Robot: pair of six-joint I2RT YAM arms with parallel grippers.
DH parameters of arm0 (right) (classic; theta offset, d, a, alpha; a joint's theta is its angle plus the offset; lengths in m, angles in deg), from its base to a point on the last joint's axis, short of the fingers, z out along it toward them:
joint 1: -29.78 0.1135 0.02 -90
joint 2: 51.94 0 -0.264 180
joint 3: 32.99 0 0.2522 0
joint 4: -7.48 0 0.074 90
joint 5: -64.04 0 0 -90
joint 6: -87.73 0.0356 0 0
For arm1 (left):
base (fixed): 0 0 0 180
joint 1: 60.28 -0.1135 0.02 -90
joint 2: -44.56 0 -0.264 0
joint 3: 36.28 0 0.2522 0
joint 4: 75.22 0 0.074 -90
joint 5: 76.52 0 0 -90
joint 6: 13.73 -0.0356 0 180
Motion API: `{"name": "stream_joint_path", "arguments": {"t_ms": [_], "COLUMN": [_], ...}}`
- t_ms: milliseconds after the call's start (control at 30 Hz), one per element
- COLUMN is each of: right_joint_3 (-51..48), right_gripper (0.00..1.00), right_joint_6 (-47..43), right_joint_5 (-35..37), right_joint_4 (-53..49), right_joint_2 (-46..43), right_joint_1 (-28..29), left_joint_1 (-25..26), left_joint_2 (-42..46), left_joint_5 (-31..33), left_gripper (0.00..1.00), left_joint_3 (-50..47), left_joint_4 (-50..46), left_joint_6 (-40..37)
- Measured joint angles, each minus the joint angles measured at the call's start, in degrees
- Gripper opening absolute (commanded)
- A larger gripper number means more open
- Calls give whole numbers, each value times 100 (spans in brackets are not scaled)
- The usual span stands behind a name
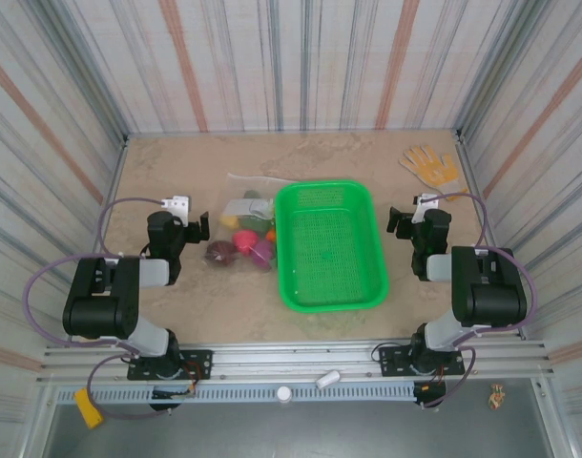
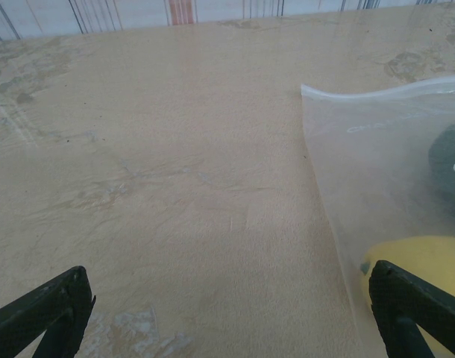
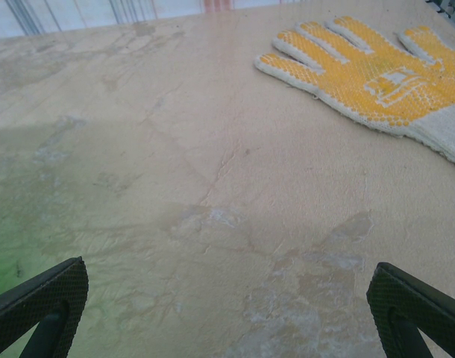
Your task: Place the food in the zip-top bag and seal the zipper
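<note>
- as both arms sit idle, the left gripper (image 2: 227, 294) gapes wide, empty, over bare table (image 2: 175, 186); the right gripper (image 3: 227, 287) likewise, near a yellow glove (image 3: 369, 74).
- just beside the left gripper lies the zip-top bag (image 2: 384, 156), a yellow piece (image 2: 429, 257) showing through it.
- the food (image 1: 241, 243) heaps beside the green basket (image 1: 334, 303).
- seemingly a late step: the food is already in the bag, with at most the zipper left to seal.

Robot lab cell: striped panel walls (image 1: 272, 57), aluminium rails (image 1: 291, 361).
</note>
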Motion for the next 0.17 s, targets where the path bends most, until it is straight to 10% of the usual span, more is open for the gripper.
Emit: {"name": "stream_joint_path", "arguments": {"t_ms": [167], "right_joint_3": [0], "right_gripper": [99], "right_joint_6": [0], "right_joint_5": [0], "right_joint_4": [0], "right_joint_2": [0], "right_joint_1": [-2], "left_joint_1": [-4], "left_joint_2": [0], "left_joint_5": [-2], "left_gripper": [99], "left_joint_3": [11], "left_joint_4": [-26], "left_joint_6": [-2]}}
